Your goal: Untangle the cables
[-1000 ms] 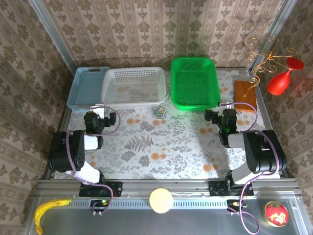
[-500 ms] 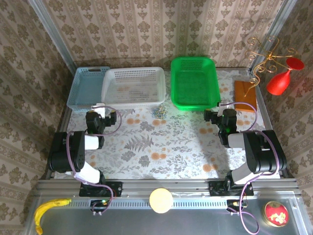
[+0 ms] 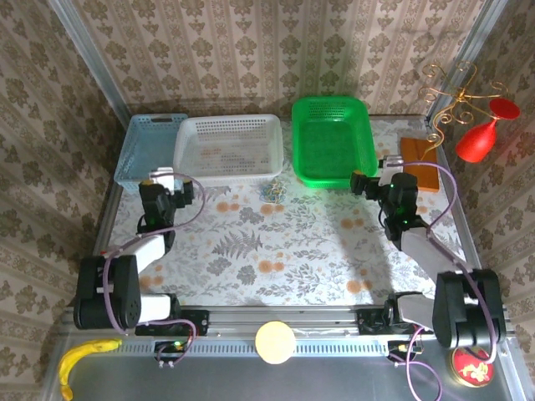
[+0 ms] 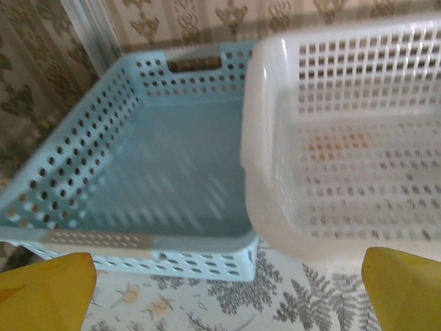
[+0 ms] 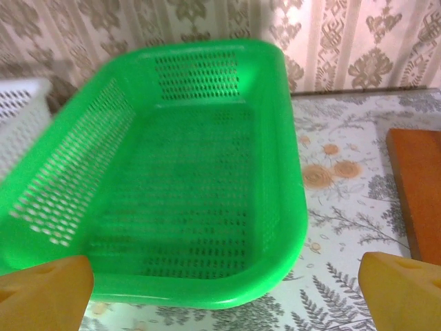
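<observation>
The cables point(image 3: 272, 190) are a small clump of thin looped cords on the floral tablecloth, just in front of the gap between the white basket and the green basket. My left gripper point(image 3: 167, 182) is well to their left, at the front of the blue and white baskets. In the left wrist view its yellow fingertips point(image 4: 43, 289) stand wide apart, so the left gripper point(image 4: 224, 300) is open with nothing in it. My right gripper point(image 3: 376, 180) is to the cables' right, by the green basket's front right corner. The right gripper point(image 5: 220, 300) is open too, holding nothing.
A blue basket point(image 3: 142, 150), a white basket point(image 3: 188, 138) and a green basket point(image 3: 361, 134) line the back. A brown board point(image 3: 422, 154), a gold curly wire stand point(image 3: 451, 92) and a red glass point(image 3: 481, 138) are at the far right.
Both arms have stretched out and their wrists have moved toward the baskets and up. The cables have not moved.
</observation>
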